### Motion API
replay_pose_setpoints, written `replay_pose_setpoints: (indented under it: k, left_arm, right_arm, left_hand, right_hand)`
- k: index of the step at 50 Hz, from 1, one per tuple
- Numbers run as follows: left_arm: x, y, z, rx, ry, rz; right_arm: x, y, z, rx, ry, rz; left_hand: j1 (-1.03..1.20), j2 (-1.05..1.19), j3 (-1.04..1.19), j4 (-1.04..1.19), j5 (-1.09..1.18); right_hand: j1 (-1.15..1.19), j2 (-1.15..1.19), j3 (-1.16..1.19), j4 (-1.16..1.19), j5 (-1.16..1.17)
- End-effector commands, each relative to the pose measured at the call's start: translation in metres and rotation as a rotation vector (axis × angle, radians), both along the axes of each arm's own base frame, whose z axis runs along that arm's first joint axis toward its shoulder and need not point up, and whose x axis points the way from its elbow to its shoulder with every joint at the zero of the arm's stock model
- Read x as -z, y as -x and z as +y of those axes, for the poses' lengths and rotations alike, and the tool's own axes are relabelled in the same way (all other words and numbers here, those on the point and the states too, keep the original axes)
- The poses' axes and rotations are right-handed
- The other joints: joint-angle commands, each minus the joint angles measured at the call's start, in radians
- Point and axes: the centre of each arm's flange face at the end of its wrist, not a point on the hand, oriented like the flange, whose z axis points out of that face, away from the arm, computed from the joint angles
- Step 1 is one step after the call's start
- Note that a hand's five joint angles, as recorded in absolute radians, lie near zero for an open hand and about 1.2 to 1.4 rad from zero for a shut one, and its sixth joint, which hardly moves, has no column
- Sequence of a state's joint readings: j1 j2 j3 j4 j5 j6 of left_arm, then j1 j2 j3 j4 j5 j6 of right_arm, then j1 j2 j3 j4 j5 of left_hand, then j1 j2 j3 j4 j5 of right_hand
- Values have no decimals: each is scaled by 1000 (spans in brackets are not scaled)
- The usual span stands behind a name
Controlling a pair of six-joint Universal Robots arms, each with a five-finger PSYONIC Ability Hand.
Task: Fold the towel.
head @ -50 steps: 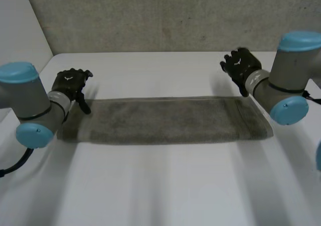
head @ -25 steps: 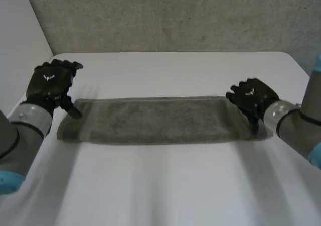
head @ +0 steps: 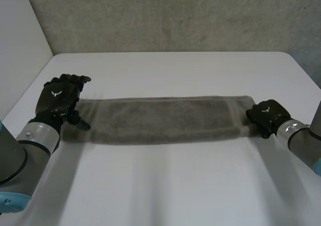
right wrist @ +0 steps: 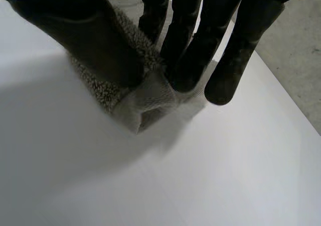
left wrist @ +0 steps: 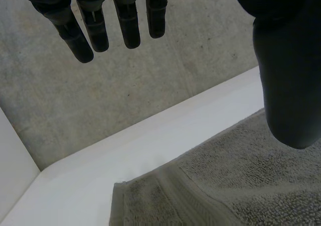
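Long grey terry towel strip (head: 165, 119) flat on white table (head: 175, 186). Left hand (left wrist: 125, 25) at its left end, fingers straight and apart. Right hand (right wrist: 90, 35) pinches right-end corner, thumb against fingers.

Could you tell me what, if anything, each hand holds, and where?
The right hand pinches the towel by a corner at its right end; the left hand is open, holding nothing.

Markings: no readable txt, nos. or labels.
Small white emblem (head: 54, 92) on back of left hand (head: 61, 101), same on right hand (head: 266, 116), head view; too small to read.
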State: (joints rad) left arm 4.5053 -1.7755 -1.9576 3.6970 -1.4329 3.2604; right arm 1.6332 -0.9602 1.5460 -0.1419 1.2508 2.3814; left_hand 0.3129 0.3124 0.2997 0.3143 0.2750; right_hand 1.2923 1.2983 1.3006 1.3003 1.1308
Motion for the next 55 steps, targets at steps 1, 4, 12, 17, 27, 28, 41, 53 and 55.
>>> replay_pose_setpoints:
  k: [1, 4, 12, 17, 27, 28, 41, 53, 55]
  left_arm:
    - [3, 0, 1, 0, -12, 0]
    - [3, -1, 0, -1, -13, 1]
    - [3, -1, 0, -3, -13, 3]
    - [3, 0, 0, -2, -12, 3]
    - [3, 0, 1, -3, -14, 4]
    - [3, 0, 1, -3, -15, 4]
    - [0, 0, -1, -2, -2, 8]
    - [0, 7, 2, 20, 3, 8]
    - [1, 7, 2, 20, -2, 7]
  right_arm:
    - [-15, 25, -17, 117, 53, 30]
    - [-33, 49, -27, 228, 111, 69]
    - [-64, 99, -51, 400, 221, 255]
    - [-79, 68, -52, 321, 301, 288]
    - [-85, -128, 33, -148, 359, -10]
    - [-77, -158, 59, -246, 343, -43]
    - [-23, -228, 139, -553, 238, -76]
    - [-35, -232, 130, -531, 240, -156]
    - [-37, -237, 130, -532, 235, -181]
  left_hand:
    - [-85, -84, -72, -86, -221]
    - [-85, -84, -72, -86, -221]
    - [-85, -84, -72, -86, -221]
    - [-85, -84, -72, -86, -221]
    - [-85, -84, -72, -86, -221]
    - [-88, -87, -74, -89, -224]
    - [-93, -93, -80, -95, -230]
    - [-93, -93, -80, -95, -230]
    - [-93, -93, -80, -95, -230]
  right_hand:
    - [104, 98, 96, 96, 91]
    - [104, 98, 96, 96, 91]
    - [104, 98, 96, 96, 91]
    - [104, 98, 96, 96, 91]
    - [104, 98, 96, 96, 91]
    - [104, 98, 96, 96, 91]
    - [104, 98, 96, 96, 91]
    - [104, 98, 96, 96, 91]
    - [104, 98, 96, 96, 91]
